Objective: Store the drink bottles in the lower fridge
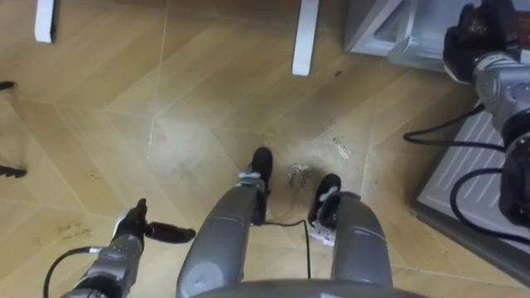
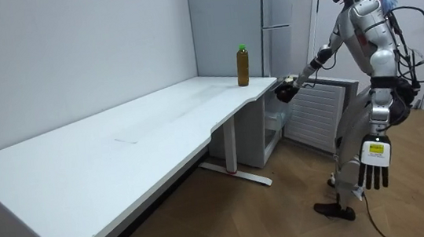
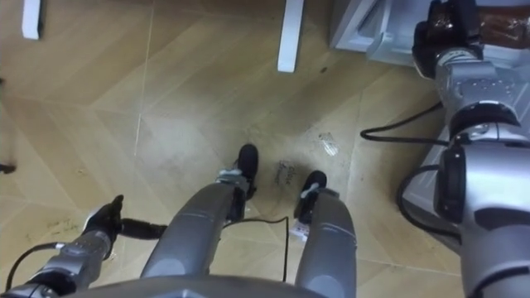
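Observation:
I stand on the wooden floor beside the open lower fridge (image 2: 274, 121). My right hand (image 3: 444, 35) reaches forward to the fridge opening (image 1: 389, 33) and is shut on a brown drink bottle (image 3: 503, 26), most of which is hidden by the hand. In the room view the right hand (image 2: 287, 88) is at the fridge's front, just past the table corner. A second brown bottle with a green cap (image 2: 243, 65) stands upright on the white table (image 2: 142, 134) near its far corner. My left hand (image 1: 131, 228) hangs at my side with straight fingers and holds nothing.
The fridge's white ribbed door (image 2: 316, 114) stands open to my right (image 1: 464, 178), close to my right leg. White table legs (image 1: 305, 37) stand on the floor ahead. The tall upper fridge (image 2: 288, 16) rises behind.

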